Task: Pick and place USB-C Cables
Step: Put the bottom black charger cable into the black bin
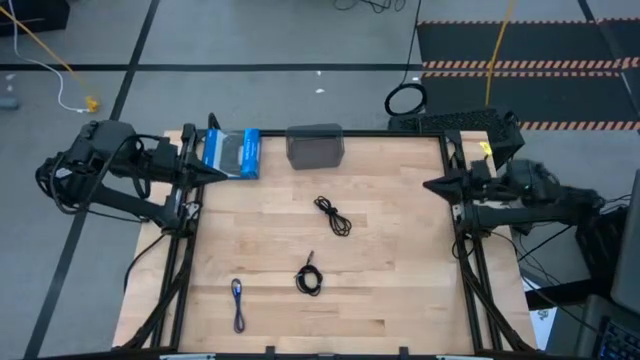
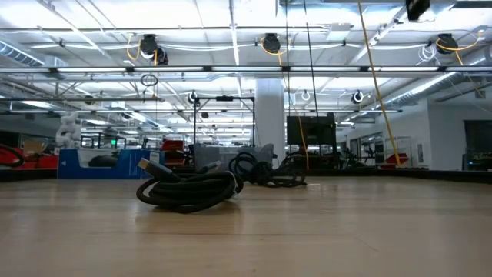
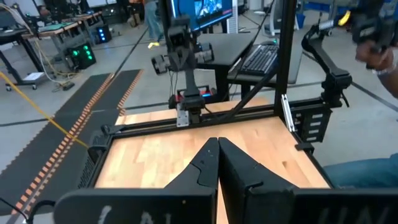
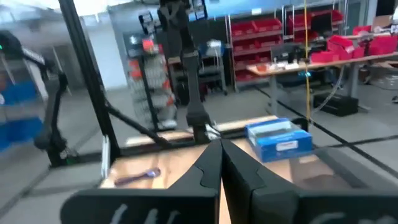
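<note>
Three small bundled USB-C cables lie flat on the wooden table: a black one (image 1: 333, 216) at the middle, another black one (image 1: 309, 278) nearer the front, seen close in the low view (image 2: 188, 189), and a blue-purple one (image 1: 238, 302) at the front left, also in the right wrist view (image 4: 138, 177). My left gripper (image 1: 222, 172) hovers shut over the table's left edge, fingertips together (image 3: 217, 142). My right gripper (image 1: 428, 184) hovers shut over the right edge, fingertips together (image 4: 219, 144). Neither is near a cable.
A blue box (image 1: 232, 153) and a grey box (image 1: 315, 146) sit at the table's far edge. A black frame (image 1: 172, 262) borders the table. A black cable ring (image 1: 405, 99) lies on the floor beyond, and a yellow cord (image 1: 497, 50) hangs from above. Around the cables, the table is open wood.
</note>
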`<state>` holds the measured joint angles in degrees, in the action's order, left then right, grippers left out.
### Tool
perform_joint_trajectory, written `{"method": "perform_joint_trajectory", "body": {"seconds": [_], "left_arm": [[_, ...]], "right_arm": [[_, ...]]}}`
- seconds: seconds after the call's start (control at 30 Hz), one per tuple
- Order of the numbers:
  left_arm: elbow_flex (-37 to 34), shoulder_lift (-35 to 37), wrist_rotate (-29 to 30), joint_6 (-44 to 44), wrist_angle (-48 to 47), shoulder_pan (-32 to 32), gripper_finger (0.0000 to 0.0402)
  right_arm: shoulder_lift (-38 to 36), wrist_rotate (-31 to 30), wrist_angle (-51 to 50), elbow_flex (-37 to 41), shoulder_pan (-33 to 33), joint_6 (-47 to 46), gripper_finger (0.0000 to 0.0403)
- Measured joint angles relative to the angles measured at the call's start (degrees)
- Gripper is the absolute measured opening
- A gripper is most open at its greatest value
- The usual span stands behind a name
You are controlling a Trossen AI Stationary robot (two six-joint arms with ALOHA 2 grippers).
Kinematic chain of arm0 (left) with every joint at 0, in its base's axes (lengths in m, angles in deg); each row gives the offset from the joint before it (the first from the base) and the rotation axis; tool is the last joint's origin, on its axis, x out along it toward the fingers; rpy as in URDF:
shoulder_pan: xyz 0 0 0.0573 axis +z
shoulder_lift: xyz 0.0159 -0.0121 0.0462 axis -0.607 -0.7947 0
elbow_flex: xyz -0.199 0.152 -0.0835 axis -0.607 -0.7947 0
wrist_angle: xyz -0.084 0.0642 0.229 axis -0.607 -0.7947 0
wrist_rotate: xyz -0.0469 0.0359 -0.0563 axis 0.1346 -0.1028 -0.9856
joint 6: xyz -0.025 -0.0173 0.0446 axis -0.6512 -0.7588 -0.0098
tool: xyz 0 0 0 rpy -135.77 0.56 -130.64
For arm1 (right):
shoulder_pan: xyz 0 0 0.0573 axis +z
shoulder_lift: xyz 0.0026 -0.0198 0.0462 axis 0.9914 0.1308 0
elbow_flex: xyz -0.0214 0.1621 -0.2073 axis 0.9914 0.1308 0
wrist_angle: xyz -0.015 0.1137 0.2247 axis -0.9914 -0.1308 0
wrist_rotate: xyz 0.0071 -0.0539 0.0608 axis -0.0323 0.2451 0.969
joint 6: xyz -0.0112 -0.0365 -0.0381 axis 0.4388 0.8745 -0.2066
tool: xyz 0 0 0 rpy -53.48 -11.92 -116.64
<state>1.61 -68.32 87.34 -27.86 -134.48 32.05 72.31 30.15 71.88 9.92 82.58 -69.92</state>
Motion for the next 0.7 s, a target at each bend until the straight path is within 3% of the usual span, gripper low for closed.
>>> {"method": "perform_joint_trajectory", "body": {"seconds": [0.47,0.7], "left_arm": [[0.0,0.0,0.0,0.6,0.15,0.04,0.0005],[0.0,-0.42,-0.04,-0.85,0.18,0.02,0.0005]], "right_arm": [[27.52,0.37,-21.96,-38.17,0.0,8.92,0.0],[36.46,0.97,-32.43,-49.97,0.0,10.04,0.0]]}}
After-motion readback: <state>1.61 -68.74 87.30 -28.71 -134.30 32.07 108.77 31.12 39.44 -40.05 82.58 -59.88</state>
